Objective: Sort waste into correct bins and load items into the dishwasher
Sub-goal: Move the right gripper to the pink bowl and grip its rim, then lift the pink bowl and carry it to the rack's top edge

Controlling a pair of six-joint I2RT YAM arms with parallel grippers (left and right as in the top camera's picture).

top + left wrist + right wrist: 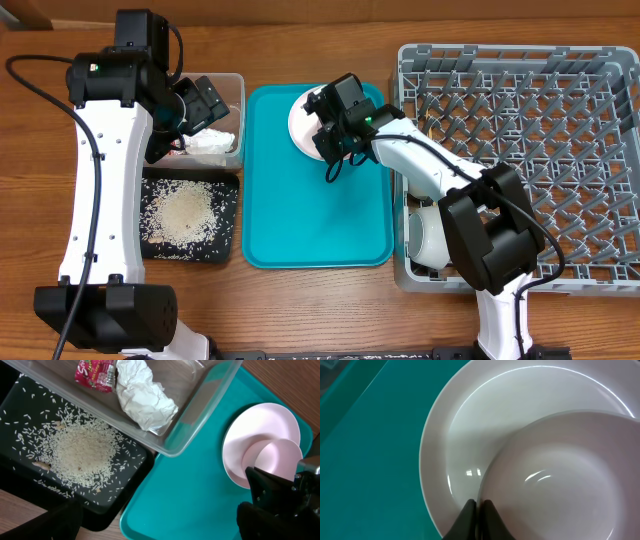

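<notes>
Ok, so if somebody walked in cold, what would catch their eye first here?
Probably the right gripper, pinched shut on the rim of the pink bowl that sits on the pink plate at the far end of the teal tray. Next, the pile of rice in the black tray at left, and the big grey dish rack at right.

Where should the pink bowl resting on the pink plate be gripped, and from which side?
By its thin rim, from above, one finger inside and one outside. The pink bowl sits upright on the plate, its body likely too wide to span, so the rim is the only pinchable part. The right tool pinches it there.
</notes>
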